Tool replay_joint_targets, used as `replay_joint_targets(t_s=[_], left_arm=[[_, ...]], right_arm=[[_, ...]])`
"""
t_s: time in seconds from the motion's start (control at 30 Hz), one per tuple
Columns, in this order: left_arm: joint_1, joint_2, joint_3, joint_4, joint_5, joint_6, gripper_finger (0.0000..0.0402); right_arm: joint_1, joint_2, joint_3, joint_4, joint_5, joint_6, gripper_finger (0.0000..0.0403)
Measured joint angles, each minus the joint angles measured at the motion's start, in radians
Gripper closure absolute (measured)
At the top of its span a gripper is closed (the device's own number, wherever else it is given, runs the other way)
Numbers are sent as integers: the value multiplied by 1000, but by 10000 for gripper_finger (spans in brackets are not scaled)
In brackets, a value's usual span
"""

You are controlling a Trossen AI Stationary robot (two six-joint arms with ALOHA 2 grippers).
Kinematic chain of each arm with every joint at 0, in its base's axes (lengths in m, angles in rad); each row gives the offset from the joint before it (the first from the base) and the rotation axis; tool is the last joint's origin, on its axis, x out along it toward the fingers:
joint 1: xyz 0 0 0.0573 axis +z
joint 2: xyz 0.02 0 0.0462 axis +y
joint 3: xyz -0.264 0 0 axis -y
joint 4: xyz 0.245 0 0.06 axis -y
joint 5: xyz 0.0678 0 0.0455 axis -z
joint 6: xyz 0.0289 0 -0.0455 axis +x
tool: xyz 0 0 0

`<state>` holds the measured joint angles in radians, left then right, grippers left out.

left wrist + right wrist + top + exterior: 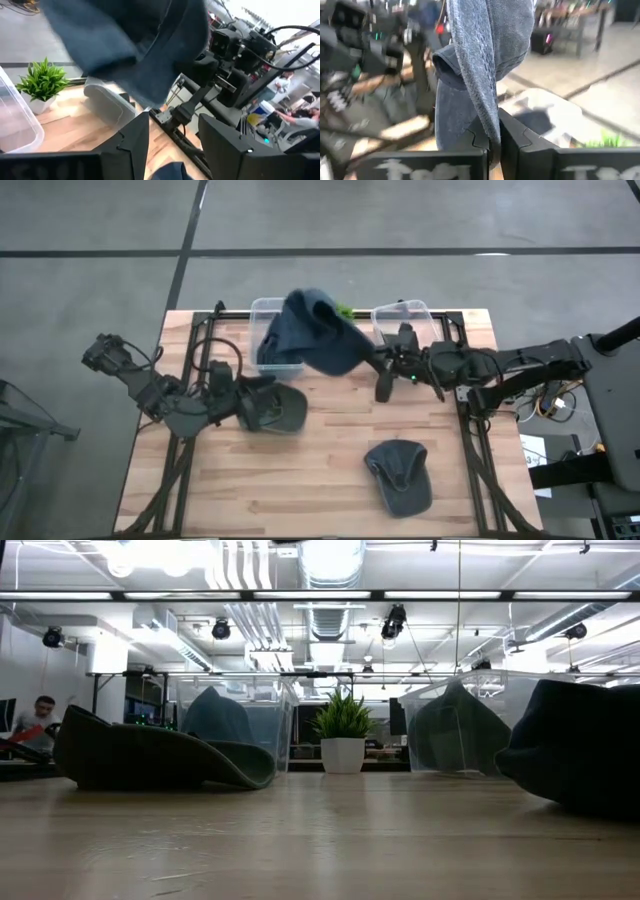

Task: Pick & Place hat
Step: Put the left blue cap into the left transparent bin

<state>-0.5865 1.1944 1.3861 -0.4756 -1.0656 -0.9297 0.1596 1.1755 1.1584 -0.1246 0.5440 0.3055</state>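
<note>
A small potted plant [342, 730] with spiky green leaves in a white pot stands at the far edge of the wooden table [330, 450], between the two clear plastic bins. In the left wrist view the same plant [42, 82] shows beside a bin wall. Beyond the table, a person [35, 720] sits at the room's left side under ceiling lights.
</note>
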Motion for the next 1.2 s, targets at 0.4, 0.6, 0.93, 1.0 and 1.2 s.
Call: replay_joint_targets(t_s=[0.4,0.6,0.93,1.0,1.2], left_arm=[[0,-19,57,-62,61,88,239],[31,-21,103,-222,168,-11,239],[137,32,95,-373,540,-198,238],[166,55,95,-360,593,-182,238],[232,121,94,-310,744,-111,238]], right_arm=[[-4,-75,0,-391,-371,251,394],[-4,-22,0,-426,-627,324,394],[-13,156,45,-426,-1002,326,394],[-23,206,81,-424,-1073,298,394],[-49,387,272,-605,-1195,198,394]])
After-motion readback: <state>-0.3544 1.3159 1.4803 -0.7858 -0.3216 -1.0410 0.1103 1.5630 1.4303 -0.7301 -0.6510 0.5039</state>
